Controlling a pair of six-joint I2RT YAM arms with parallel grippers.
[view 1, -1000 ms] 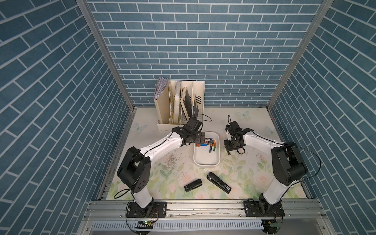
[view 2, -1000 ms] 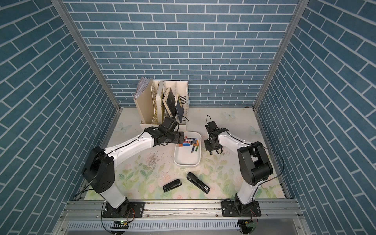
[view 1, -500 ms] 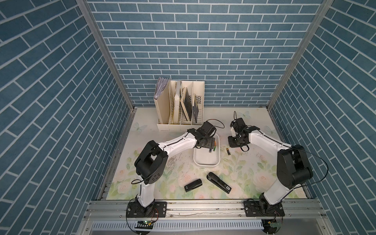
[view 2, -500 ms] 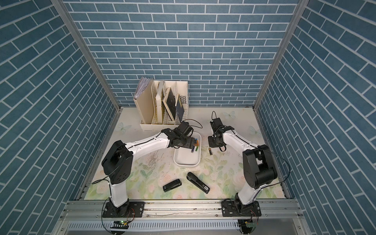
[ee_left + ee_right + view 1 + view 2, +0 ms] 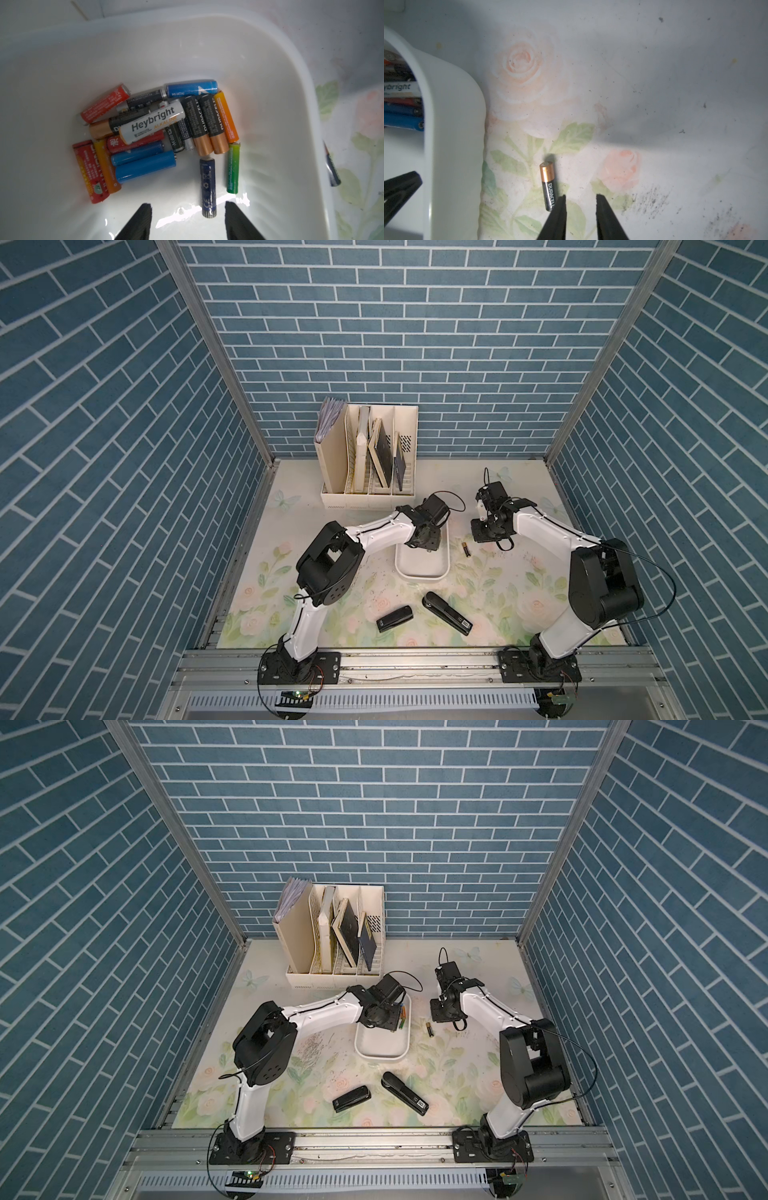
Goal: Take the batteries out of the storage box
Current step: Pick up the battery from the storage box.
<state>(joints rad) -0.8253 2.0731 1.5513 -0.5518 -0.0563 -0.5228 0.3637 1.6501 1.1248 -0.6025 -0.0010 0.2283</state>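
Note:
The white storage box [image 5: 422, 574] [image 5: 382, 1052] sits mid-table. Its far end holds a pile of batteries [image 5: 158, 128] [image 5: 401, 1017] in orange, blue, red, white and black-and-gold. My left gripper [image 5: 188, 207] [image 5: 426, 541] hangs inside the box, open. The end of a dark blue battery [image 5: 207, 187] lies between its fingers, nearer one of them and touching neither; a green battery [image 5: 233, 168] lies beside it. One black-and-gold battery [image 5: 548, 185] [image 5: 466, 549] [image 5: 429, 1029] lies on the mat right of the box. My right gripper [image 5: 580, 196] [image 5: 484, 535] hovers by it, narrowly open and empty.
A cream file holder [image 5: 368, 460] with books stands at the back, just behind the box. Two black staplers [image 5: 395, 618] [image 5: 446, 613] lie on the floral mat in front of the box. The box rim [image 5: 452, 128] is close beside my right gripper.
My left gripper swung from the box's far left corner to over the batteries, its jaws narrowing. A black-and-gold battery now lies on the mat, and my right gripper drew back from the box.

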